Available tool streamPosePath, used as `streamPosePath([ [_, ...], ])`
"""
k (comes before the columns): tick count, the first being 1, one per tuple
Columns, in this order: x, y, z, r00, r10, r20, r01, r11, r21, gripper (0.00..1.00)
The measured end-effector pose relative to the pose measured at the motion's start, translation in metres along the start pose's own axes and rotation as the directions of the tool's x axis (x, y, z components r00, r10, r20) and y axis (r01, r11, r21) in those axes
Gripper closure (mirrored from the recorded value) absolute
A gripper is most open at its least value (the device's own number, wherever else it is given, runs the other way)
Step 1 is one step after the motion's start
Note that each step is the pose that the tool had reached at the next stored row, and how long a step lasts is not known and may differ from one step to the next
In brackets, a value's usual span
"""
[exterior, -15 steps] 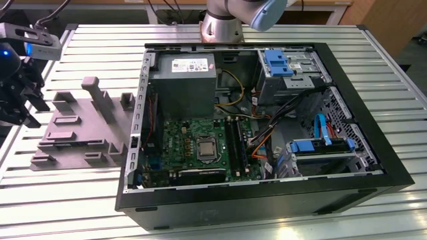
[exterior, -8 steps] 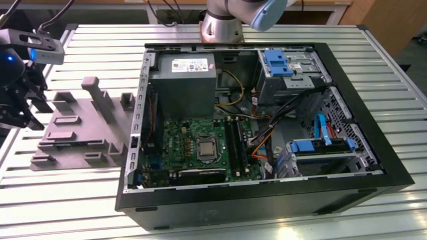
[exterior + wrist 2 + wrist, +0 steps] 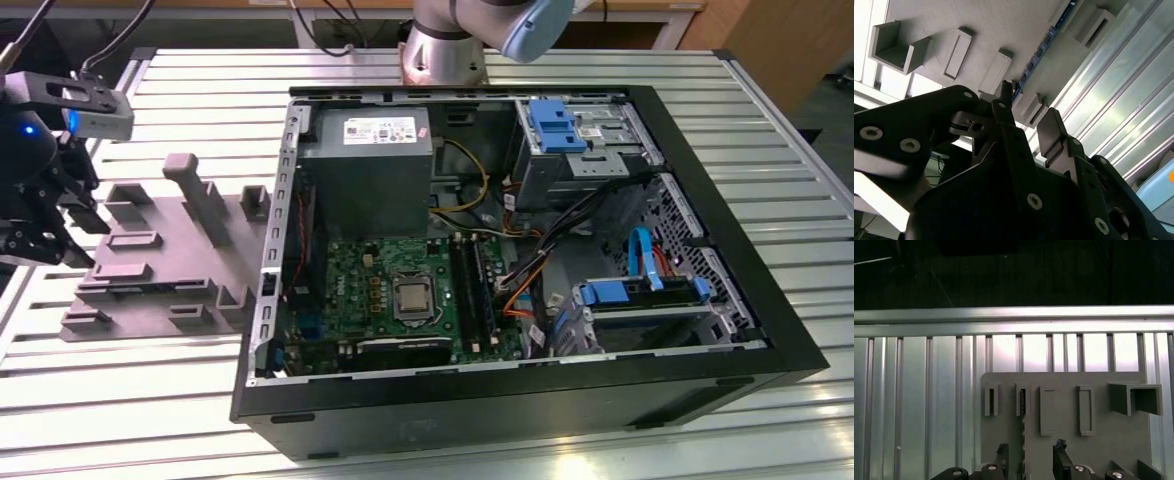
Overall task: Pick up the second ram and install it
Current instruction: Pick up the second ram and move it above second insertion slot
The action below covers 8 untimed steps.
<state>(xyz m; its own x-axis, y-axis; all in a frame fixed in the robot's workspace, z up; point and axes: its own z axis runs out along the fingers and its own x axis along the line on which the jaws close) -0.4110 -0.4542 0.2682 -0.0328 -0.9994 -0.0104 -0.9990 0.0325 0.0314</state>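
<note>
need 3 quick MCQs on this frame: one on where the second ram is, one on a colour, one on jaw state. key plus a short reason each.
1. The second ram is:
A. in a motherboard slot
B. on edge in the grey fixture
C. in a drive bay

2. The drive-bay clips are:
A. blue
B. red
C. yellow

3. The gripper has its jaws:
A. shut on the ram
B. shut on nothing
C. open, one on each side of the ram

Key:
1 B: the first wrist view shows the stick standing in the fixture's slots.
2 A: both clips show blue in the exterior view.
3 C: the first wrist view shows a gap on either side of the stick.
</note>
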Motion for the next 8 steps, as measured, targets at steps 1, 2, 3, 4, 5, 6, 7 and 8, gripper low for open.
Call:
streamPosePath([
  [1,0.0,0.0,0.0,1.0,0.0,-0.0001,0.0,1.0,-0.0001,0.53],
  [2,0.0,0.0,0.0001,1.0,0.0,0.0,0.0,1.0,0.0001,0.53],
  [3,0.0,0.0,0.0002,1.0,-0.001,0.0,0.001,1.0,0.0001,0.53],
  [4,0.0,0.0,0.0003,1.0,-0.001,0.0,0.001,1.0,0.0001,0.53],
  [5,0.0,0.0,0.0005,1.0,-0.001,0.0,0.001,1.0,0.0001,0.53],
  [6,0.0,0.0,0.0007,1.0,-0.001,0.0002,0.001,1.0,0.0002,0.53],
  [7,0.0,0.0,0.0008,1.0,-0.001,0.0006,0.001,1.0,0.0002,0.53],
  [8,0.0,0.0,0.0009,1.0,-0.001,0.0008,0.001,1.0,0.0,0.53],
])
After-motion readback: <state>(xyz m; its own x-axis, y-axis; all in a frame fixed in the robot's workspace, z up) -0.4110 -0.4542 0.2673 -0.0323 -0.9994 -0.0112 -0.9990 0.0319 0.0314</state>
